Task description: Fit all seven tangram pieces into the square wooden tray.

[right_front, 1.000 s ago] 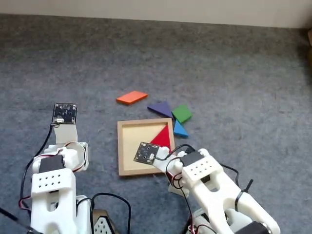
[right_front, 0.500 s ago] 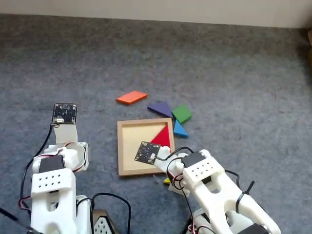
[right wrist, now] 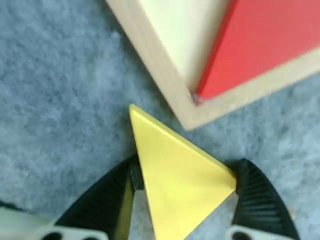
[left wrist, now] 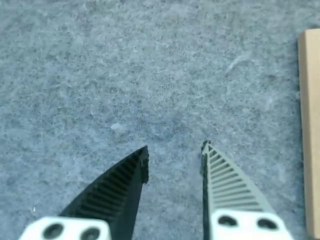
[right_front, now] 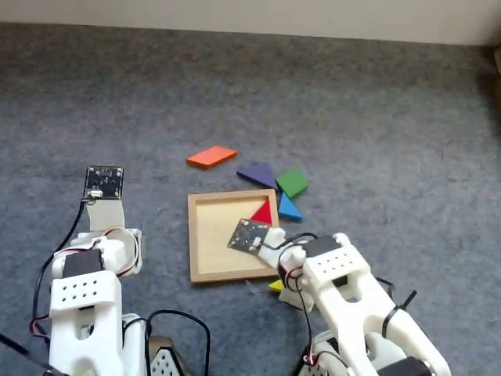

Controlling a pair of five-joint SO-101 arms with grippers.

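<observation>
The square wooden tray (right_front: 205, 239) lies on the grey carpet with a red triangle (right_front: 263, 211) in its right part. Beyond it lie an orange parallelogram (right_front: 211, 157), a purple triangle (right_front: 257, 174), a green square (right_front: 292, 182) and a blue triangle (right_front: 289, 208). My right gripper (right wrist: 187, 167) is shut on a yellow triangle (right wrist: 175, 172) just off the tray's near right corner (right wrist: 187, 117); a sliver of that yellow triangle (right_front: 275, 286) peeks out under the right arm (right_front: 333, 274). My left gripper (left wrist: 175, 152) hangs open over bare carpet, left of the tray's edge (left wrist: 310, 130).
The left arm (right_front: 86, 274) stands at the near left, apart from the pieces. Open carpet surrounds the tray to the left and far back. A pale wall strip (right_front: 250, 12) runs along the far edge.
The right arm's wrist has shifted right and away from me over the tray, covering more of the red triangle. The yellow triangle has come into sight by the tray's near right corner. The left arm has kept still.
</observation>
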